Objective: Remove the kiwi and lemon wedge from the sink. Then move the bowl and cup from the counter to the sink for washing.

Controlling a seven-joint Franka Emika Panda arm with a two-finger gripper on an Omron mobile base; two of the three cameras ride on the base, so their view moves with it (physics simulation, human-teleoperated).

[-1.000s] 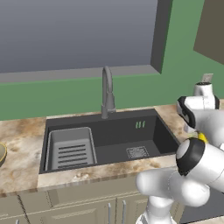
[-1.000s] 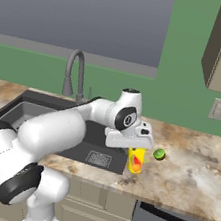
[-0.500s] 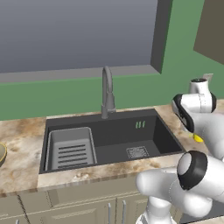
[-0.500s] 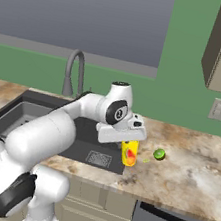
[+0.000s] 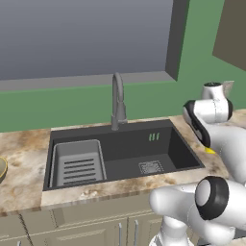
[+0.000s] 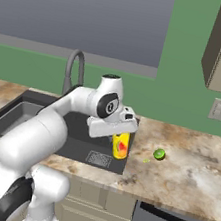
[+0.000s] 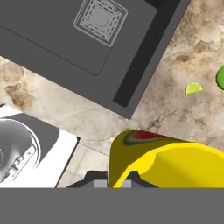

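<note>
The sink [image 6: 30, 120] lies below and left of the pincer [image 6: 120, 140], its long axis along the table [image 6: 185, 165]. The pincer is clamped on the cup [image 6: 121, 144], upright over the sink's right rim. Right of it lie the kiwi [image 6: 159, 153] and lemon wedge [image 6: 146, 160].

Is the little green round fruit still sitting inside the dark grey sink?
No, the small bright-green kiwi lies on the marbled counter to the right of the dark grey sink, beside the tiny yellow lemon wedge.
</note>
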